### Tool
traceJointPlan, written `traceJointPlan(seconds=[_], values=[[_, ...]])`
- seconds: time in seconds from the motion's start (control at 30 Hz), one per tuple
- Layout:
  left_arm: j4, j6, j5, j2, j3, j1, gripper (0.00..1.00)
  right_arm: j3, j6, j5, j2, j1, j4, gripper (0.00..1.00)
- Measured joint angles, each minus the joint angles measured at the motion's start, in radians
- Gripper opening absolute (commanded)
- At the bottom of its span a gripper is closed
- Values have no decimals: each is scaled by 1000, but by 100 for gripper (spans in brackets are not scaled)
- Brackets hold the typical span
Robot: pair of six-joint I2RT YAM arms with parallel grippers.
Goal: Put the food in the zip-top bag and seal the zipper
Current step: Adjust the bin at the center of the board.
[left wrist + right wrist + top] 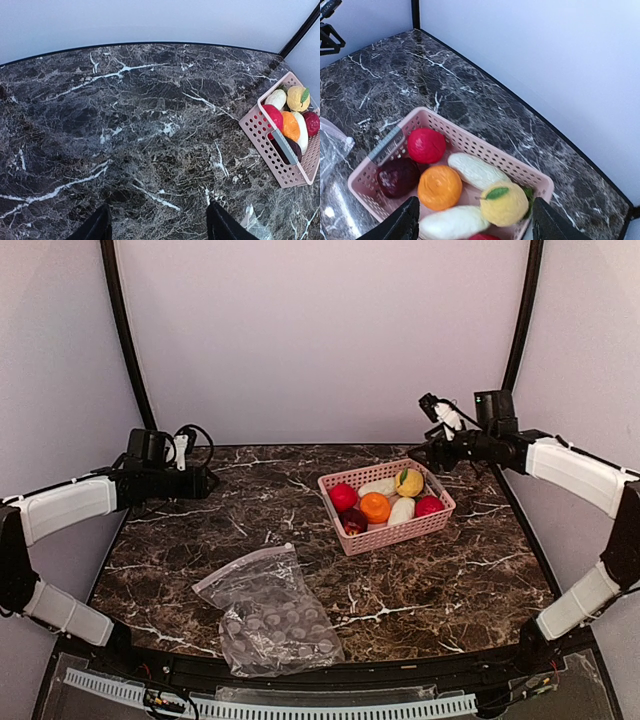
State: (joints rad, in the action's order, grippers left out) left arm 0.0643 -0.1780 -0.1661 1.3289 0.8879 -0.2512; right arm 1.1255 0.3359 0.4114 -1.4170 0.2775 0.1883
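The food lies in a pink slotted basket (351,535) right of centre: red apples (342,497), an orange (375,507), a yellow fruit (408,482), white oblong pieces (400,511) and a dark red piece (353,522). The clear zip-top bag (272,613) lies flat and empty near the front edge, its zipper (243,566) along the far edge. My left gripper (207,480) is open at the far left, above bare table. My right gripper (420,452) is open above the basket's far corner, over the yellow fruit (504,203).
The basket also shows in the left wrist view (260,131) at the right edge. A black frame pole (520,315) rises behind the right arm. A white slotted rail (300,708) runs along the near edge.
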Motion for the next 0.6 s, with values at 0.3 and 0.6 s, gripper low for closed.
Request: traceJointPlan(seconds=[0.3,0.6], values=[[57,-6,4,-5,1,0,64,413,-1,-72,-428,263,129,63],[68,-7,17,-26,2,-6,65,672,-79,-155,-734,404,266,60]])
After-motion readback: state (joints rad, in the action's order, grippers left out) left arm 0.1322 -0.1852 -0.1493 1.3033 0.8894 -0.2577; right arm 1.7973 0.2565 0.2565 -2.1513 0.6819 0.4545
